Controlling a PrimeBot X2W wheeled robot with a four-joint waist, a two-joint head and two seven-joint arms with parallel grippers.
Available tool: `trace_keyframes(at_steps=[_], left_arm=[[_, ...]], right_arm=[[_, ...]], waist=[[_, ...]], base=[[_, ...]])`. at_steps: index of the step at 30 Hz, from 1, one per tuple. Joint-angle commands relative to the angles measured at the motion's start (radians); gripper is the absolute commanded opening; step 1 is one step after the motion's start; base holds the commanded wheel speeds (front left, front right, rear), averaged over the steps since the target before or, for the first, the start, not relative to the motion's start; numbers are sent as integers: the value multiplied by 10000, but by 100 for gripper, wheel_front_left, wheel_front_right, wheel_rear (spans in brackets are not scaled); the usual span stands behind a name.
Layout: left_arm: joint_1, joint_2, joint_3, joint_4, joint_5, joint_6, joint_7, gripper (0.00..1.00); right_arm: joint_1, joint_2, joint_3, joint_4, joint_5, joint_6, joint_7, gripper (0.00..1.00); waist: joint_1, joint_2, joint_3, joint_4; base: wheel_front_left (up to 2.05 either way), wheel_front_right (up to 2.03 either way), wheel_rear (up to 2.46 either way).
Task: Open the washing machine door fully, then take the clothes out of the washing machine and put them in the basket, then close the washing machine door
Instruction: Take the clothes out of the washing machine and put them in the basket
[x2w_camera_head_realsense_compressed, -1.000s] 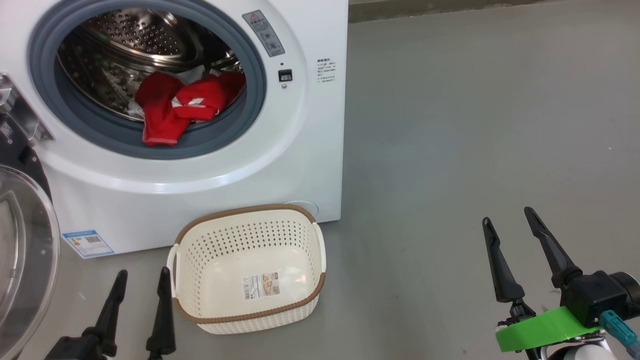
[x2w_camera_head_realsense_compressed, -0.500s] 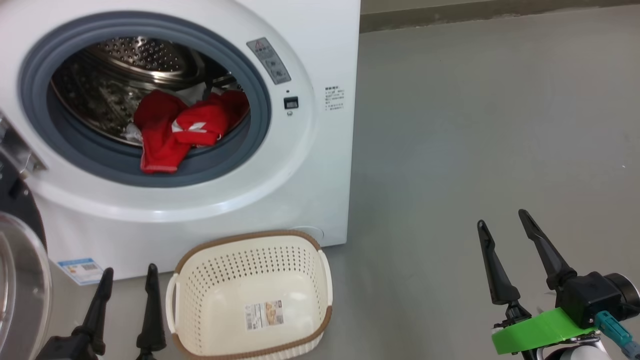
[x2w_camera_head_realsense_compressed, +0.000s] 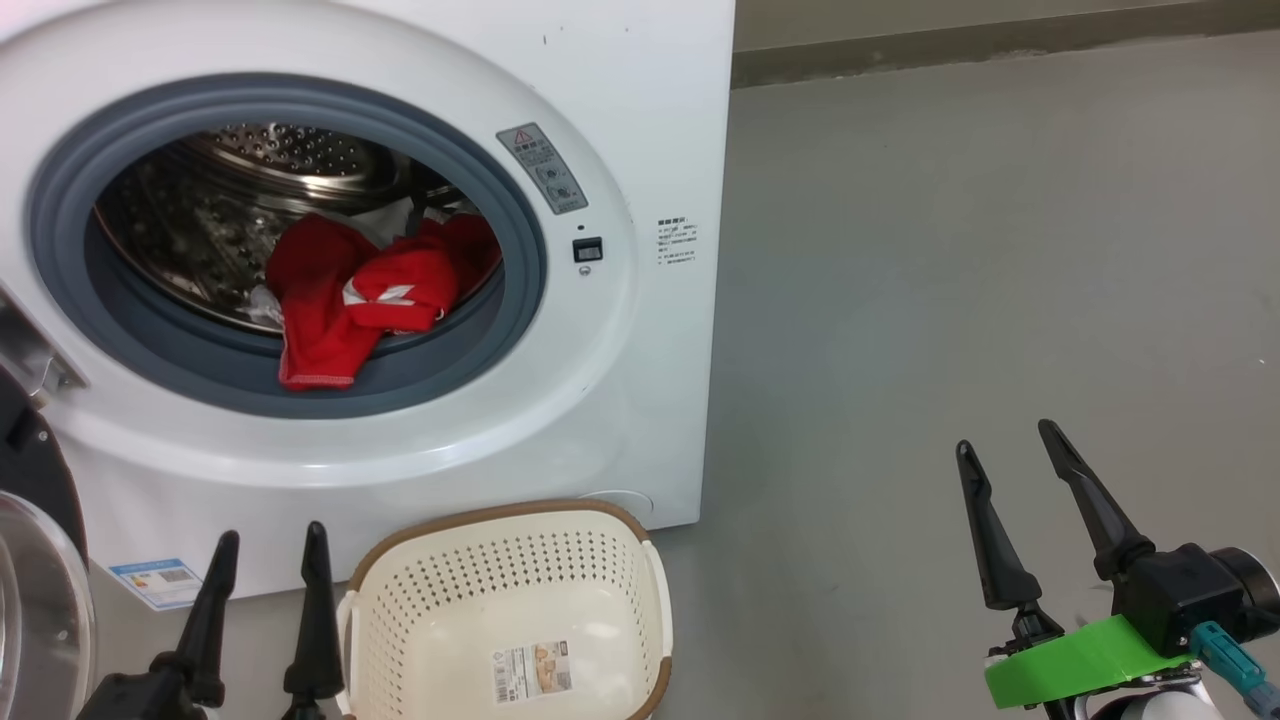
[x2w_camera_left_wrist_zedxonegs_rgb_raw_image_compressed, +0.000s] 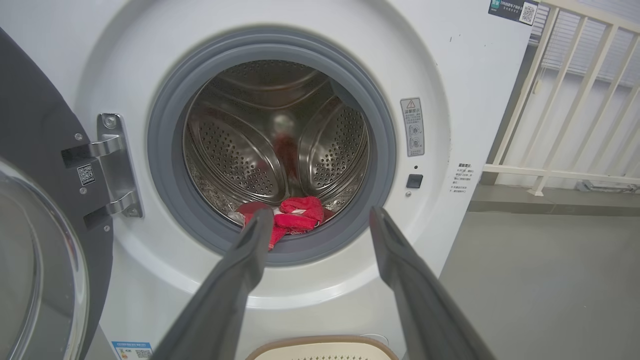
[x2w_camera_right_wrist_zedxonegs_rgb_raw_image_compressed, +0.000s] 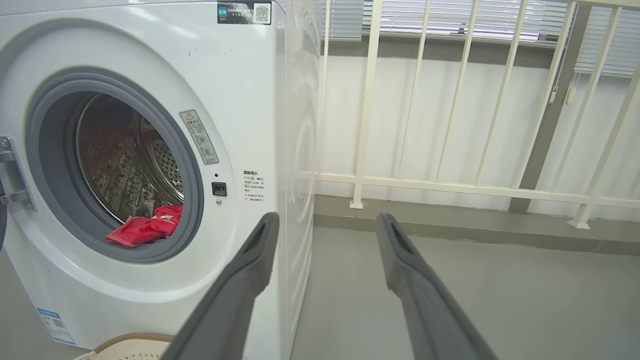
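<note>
Claws, two. Left claw (x2w_camera_head_realsense_compressed: 272, 537): lower left, fingers spread, empty, just beside the basket's left end. Right claw (x2w_camera_head_realsense_compressed: 1005, 437): lower right, likewise released and empty, over bare floor (x2w_camera_head_realsense_compressed: 950, 250), well apart from the washer. Basket (x2w_camera_head_realsense_compressed: 480, 515): cream, brown rim, empty, on the floor close before the washer's front; contact cannot be told. Door (x2w_camera_left_wrist_zedxonegs_rgb_raw_image_compressed: 40, 210): swung wide on its left hinge, clear of the opening. Washer (x2w_camera_head_realsense_compressed: 650, 120): mouth unobstructed. Clothes (x2w_camera_head_realsense_compressed: 345, 300): red bundle low at the front of the drum (x2w_camera_head_realsense_compressed: 200, 220), one end draped over the grey seal (x2w_camera_head_realsense_compressed: 100, 330). Change over the last second: the whole head view has slid down, the basket is now cut by the bottom edge and the drum mouth sits more central. This is a camera shift, and the things have not moved. Reading: door-opening looks done and removal is not begun. The left wrist view frames the clothes between its fingers, which suggests lining up for a reach.
</note>
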Motion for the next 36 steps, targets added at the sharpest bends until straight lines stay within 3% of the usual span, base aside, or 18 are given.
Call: trace_keyframes(at_steps=[1, 19, 36], left_arm=[[-235, 97, 335, -251, -67, -55, -108, 100], [-449, -117, 196, -53, -481, -15, 10, 100], [-2287, -113, -175, 945, -259, -39, -26, 100]], right_arm=[[-136, -51, 229, -226, 75, 48, -63, 100], [-158, -51, 271, -296, -57, 48, -63, 100], [-669, -51, 341, -329, -91, 48, -63, 100]], waist=[[0, -1, -23, -7], [0, -1, 309, 153], [0, -1, 1109, 563]], base=[[0, 0, 0], [0, 0, 0], [0, 0, 0]])
